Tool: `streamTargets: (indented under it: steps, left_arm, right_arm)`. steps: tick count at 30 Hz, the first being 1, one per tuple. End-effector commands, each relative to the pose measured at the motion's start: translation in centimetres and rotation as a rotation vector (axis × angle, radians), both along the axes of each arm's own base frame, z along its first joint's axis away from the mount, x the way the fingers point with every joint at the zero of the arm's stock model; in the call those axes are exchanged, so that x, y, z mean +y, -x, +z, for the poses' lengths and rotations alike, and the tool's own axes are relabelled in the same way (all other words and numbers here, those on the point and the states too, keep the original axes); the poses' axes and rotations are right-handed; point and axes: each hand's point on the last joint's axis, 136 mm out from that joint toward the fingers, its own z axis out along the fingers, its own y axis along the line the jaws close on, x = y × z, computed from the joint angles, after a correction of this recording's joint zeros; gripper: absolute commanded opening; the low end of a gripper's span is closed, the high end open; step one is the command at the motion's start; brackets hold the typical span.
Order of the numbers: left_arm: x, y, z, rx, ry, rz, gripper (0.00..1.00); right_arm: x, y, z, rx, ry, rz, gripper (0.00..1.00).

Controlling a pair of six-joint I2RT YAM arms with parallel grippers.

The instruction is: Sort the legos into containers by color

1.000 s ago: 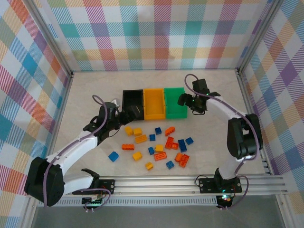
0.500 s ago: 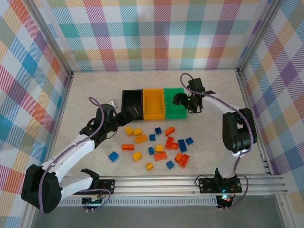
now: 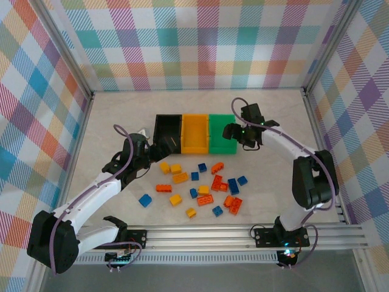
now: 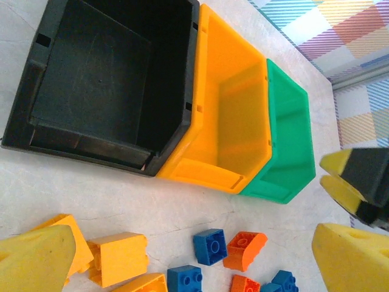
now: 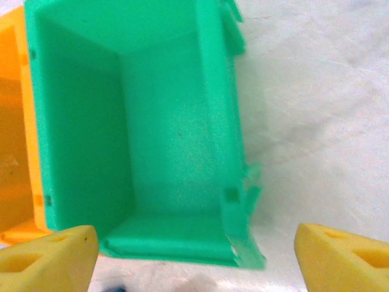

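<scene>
Three small open-topped plastic bins sit joined in a row on the pale tabletop (image 3: 115,115): black bin (image 3: 168,129), orange-yellow bin (image 3: 196,132), green bin (image 3: 220,129), left to right in the top view. The small studded plastic bricks (image 3: 200,185) in yellow, orange-red and blue lie scattered on the table on the near side of the bins, all outside them. Left gripper (image 3: 157,151) is raised high just before the black bin's near edge, at the left fringe of the scatter. In its wrist view, its yellow fingers (image 4: 36,261) stand wide apart with nothing gripped; two yellow bricks (image 4: 118,258) lie beside the left finger, and a blue brick (image 4: 211,246) touching an orange-red brick (image 4: 245,249) lies between the fingers on the table. Right gripper (image 3: 233,131) is above the green bin's near right corner. Its fingers (image 5: 48,252) are spread narrower than the bin (image 5: 176,152) and hold nothing.
</scene>
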Motion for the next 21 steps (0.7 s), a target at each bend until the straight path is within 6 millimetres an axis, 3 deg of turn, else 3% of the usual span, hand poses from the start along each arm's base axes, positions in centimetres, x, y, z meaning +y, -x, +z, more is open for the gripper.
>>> streamTargets:
  steps: [1,6,12,21]
  left_arm:
    - [0.5,0.2,0.3,-0.002,-0.024,0.012,1.0]
    - [-0.2,-0.1,-0.6,0.032,-0.012,-0.006,1.0]
    - [-0.9,-0.4,-1.4,0.05,0.006,-0.026,1.0]
    - [-0.6,0.1,-2.6,0.075,0.007,-0.025,1.0]
  right_arm:
    - [-2.5,4.4,-1.7,0.127,0.105,-0.026,0.81]
    - [-3.3,9.8,-3.8,0.274,0.125,-0.01,0.73]
    - [-2.6,14.0,-5.5,0.407,0.159,0.029,0.66]
    - [-3.7,15.9,-7.0,0.483,0.253,0.069,0.59]
